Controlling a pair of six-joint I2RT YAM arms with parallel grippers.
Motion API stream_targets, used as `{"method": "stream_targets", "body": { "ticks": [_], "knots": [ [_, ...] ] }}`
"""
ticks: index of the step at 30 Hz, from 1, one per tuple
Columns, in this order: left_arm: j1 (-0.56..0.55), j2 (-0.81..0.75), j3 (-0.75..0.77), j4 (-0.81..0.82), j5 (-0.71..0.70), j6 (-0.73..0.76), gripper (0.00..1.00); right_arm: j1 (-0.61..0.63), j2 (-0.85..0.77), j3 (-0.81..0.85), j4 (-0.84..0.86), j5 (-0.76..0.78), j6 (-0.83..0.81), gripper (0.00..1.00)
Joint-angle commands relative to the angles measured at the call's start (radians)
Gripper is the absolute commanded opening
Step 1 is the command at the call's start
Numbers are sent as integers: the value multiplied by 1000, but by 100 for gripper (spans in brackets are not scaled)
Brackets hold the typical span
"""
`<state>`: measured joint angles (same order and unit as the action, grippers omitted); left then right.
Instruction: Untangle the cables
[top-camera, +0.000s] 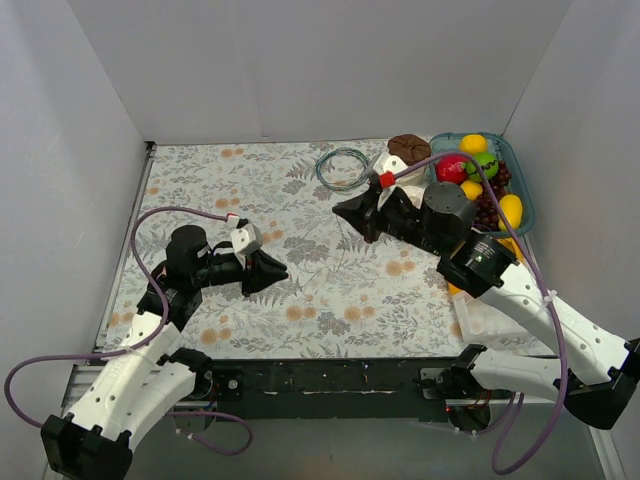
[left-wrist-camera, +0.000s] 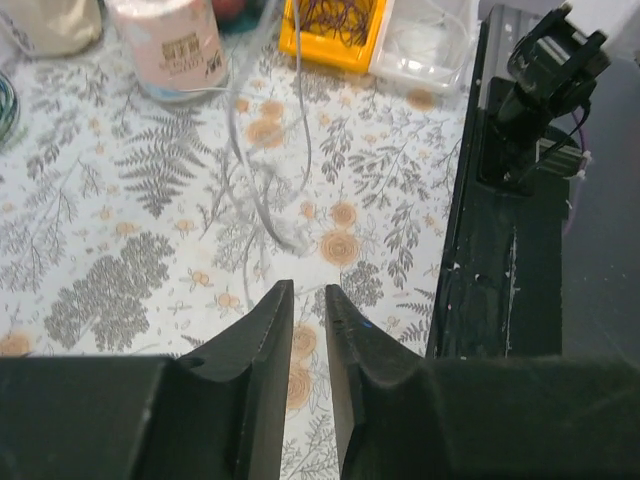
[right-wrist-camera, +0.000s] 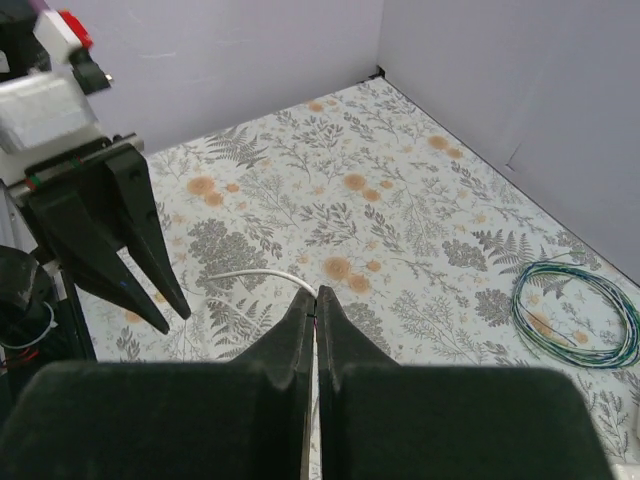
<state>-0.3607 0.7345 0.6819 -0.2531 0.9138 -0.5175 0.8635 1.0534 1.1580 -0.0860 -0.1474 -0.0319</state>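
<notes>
**Mid-counter, between the two tools: one whitish cable, one end pinched**

Item: whitish cable (right-wrist-camera: 250, 272), thin and slack, hanging above the floral counter (top-camera: 200, 180) about midway between its left and right edges.

Right tool (right-wrist-camera: 315, 292): jaws fully together. The cable runs straight into their tips and looks nipped there. From the tips it curves off above the cloth toward the left tool.

Left tool (left-wrist-camera: 306, 290): jaws a narrow slit apart, nothing between them, held well above the counter.

Key relation: in the left wrist view the cable's loose strands lie directly ahead of the left tool. Their long axis runs away from its tips toward the right tool, and the nearest bend sits just beyond the tips. The left tool is the nearer to this free slack.

Judgement: the next grasp probably falls to the left tool, moving forward along its own line.

Also present: teal wire coil (top-camera: 343, 167) near the far edge, well apart from the cable.
</notes>
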Motion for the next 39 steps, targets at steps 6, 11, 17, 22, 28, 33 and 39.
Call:
{"method": "stream_targets", "body": {
  "ticks": [6, 11, 17, 22, 28, 33, 39],
  "knots": [
    [6, 13, -35, -86, -72, 145, 44, 6, 63, 181, -6, 9, 0, 1],
    [8, 9, -4, -19, -36, 79, 67, 19, 100, 236, -3, -17, 6, 1],
    [5, 54, -10, 176, 54, -105, 72, 46, 140, 293, 14, -23, 3, 1],
    [-11, 74, -61, 308, -13, -156, 66, 68, 171, 353, 14, -35, 4, 1],
    [-14, 74, -102, 315, -33, -110, 3, 69, 165, 416, 17, 29, 18, 1],
    [-14, 65, -145, 279, -79, -70, 0, 69, 169, 517, -43, 133, 4, 1],
    [-12, 65, -185, 207, -101, 43, 0, 69, 155, 580, -70, 265, -37, 1]
  ]
}}
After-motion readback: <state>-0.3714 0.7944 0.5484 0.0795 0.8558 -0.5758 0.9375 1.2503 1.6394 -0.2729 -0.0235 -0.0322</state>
